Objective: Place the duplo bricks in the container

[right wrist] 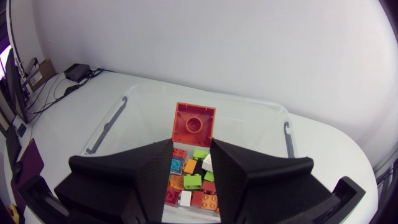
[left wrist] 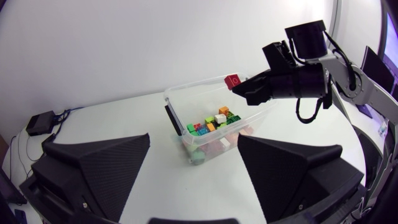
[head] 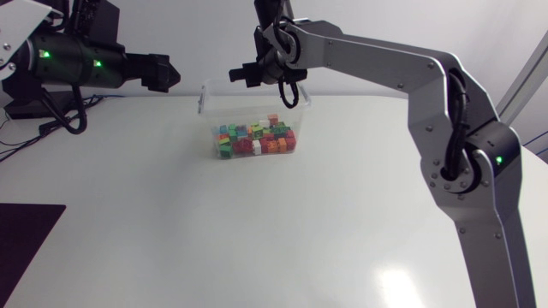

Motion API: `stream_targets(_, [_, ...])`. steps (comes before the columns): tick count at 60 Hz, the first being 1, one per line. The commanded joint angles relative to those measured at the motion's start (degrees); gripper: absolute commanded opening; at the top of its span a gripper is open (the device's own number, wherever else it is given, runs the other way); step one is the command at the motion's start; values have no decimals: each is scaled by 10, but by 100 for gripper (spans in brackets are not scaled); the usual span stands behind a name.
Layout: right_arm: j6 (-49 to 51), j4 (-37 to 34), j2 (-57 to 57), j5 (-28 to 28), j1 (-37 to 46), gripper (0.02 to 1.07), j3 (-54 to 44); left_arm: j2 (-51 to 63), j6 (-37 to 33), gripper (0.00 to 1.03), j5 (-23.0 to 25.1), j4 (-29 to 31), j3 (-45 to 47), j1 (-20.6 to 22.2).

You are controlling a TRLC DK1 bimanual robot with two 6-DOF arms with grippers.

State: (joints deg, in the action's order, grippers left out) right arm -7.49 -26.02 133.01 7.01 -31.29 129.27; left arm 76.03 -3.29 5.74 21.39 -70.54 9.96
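Observation:
A clear plastic container stands at the table's far middle, with several coloured duplo bricks piled in it. My right gripper hangs over the container's far left part, shut on a red brick that sticks out ahead of its fingers. The left wrist view shows that red brick above the container's rim. My left gripper is to the left of the container and above the table, open and holding nothing. In the right wrist view the pile of bricks lies under the right gripper.
A dark mat lies at the table's front left edge. Cables and a small black box sit at the table's far left. The white tabletop spreads in front of the container.

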Motion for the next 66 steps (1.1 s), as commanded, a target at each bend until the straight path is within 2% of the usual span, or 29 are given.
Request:
stream_targets(1, [-6,-16,29,15,-1,37,33,-19,-11,98,7,8,23,-6])
stream_targets(3, [-5,-31,37,51,-4,75,49,-26,-13,98,9,8,30,-7])
stream_targets(4, [-4,-40,43,55,-5,89,57,-26,-13,98,9,8,30,-7])
stream_targets(5, [-4,-55,49,57,-6,98,70,-30,-14,98,9,8,33,-8])
stream_targets(7, [-6,-76,52,57,-7,103,84,-34,-14,98,9,8,37,-10])
stream_targets(16, [-4,-89,-16,64,-10,103,30,-74,-19,98,14,13,68,-21])
stream_targets(22, [0,-67,-82,68,-10,103,-48,-99,-23,98,16,12,87,-32])
stream_targets(29, [15,-13,-196,80,-7,103,-194,-151,-36,98,17,0,131,-56])
stream_targets(37, [34,33,-309,97,4,103,-334,-222,-56,98,16,-13,191,-65])
stream_targets(41, [44,55,-369,107,13,103,-404,-249,-63,98,13,-13,219,-86])
stream_targets(52, [56,82,-490,127,33,103,-532,-293,-72,98,14,-13,262,-118])
stream_targets(66, [71,95,-638,130,83,103,-673,-373,-73,98,9,-61,342,-136])
